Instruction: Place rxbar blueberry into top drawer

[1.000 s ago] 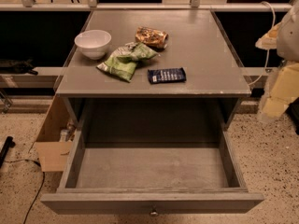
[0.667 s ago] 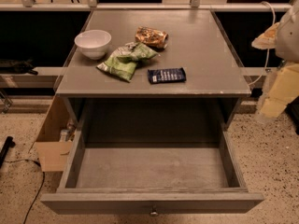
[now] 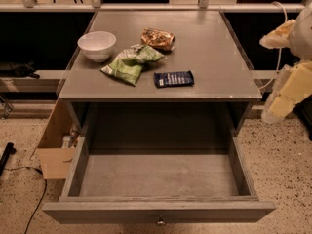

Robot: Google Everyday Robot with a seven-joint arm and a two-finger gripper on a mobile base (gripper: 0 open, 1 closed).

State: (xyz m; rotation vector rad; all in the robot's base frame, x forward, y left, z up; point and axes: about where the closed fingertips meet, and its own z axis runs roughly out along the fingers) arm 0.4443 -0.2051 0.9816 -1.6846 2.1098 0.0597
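Lying flat on the desk (image 3: 209,48), blue snack bar (image 3: 174,78) beside green bag (image 3: 129,65), drawer (image 3: 156,211) open below, pincer (image 3: 287,94) at right edge, open and empty

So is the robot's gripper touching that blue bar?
Apart. The camera view shows the gripper hanging beyond the table's right edge, bare tabletop separating it from the rxbar blueberry.

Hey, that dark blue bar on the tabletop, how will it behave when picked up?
The rxbar blueberry lies flat near the front edge of the table, so it probably won't roll or tip. Small and thin, it is likely light and fairly stiff. The gripper hangs off the table's right side.
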